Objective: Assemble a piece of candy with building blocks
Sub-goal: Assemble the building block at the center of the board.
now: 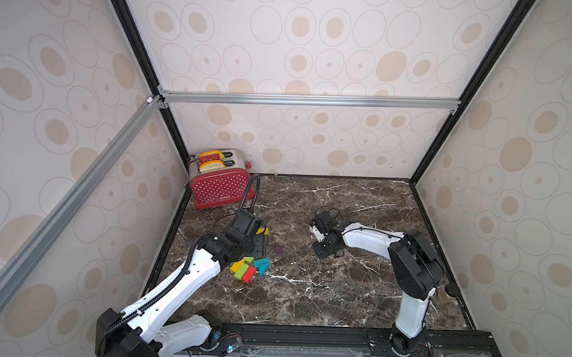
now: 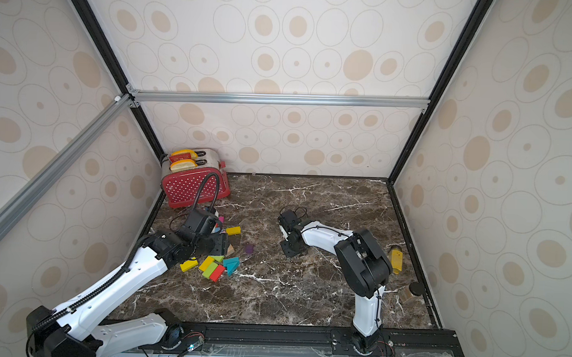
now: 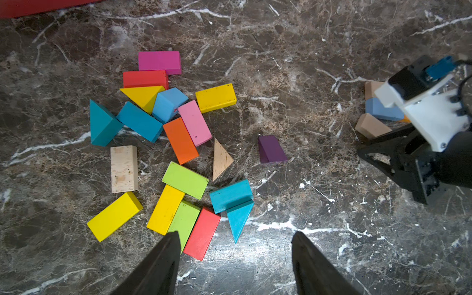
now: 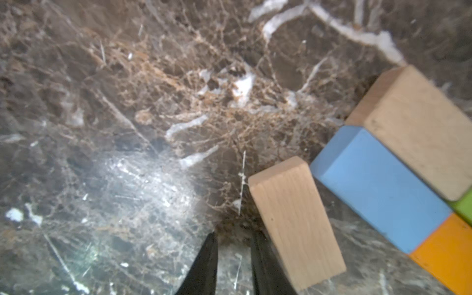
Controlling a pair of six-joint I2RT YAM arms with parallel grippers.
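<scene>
**A:** Where are the blocks?

**B:** Most sit in a loose pile of blocks (image 3: 185,180), flat on the dark marble surface (image 1: 355,302), at about nine o'clock from its middle. A red toaster (image 1: 220,190) stands in the eleven o'clock corner. A purple block (image 3: 272,150) lies alone at about three o'clock of the pile, apart from it.

**A:** And the left hand?

**B:** The left hand (image 3: 235,237) hangs above the pile. Its fingers are wide apart with nothing between them.

**A:** The right one?

**B:** The right hand (image 4: 233,238) is low, close to the middle of the surface, at three o'clock of the purple block. Its fingers stand narrow, almost together, and only marble shows in the gap. A plain wooden block (image 4: 296,222) lies just beside one finger, on the outside. Whether it touches the finger cannot be told.

**A:** Anything else near it?

**B:** A blue block (image 4: 380,189) lies side by side against a second wooden block (image 4: 419,132), and an orange block (image 4: 447,252) butts against its end. In both top views the arm hides this small group. A mustard-yellow bottle (image 2: 395,260) lies at the three o'clock edge.
</scene>
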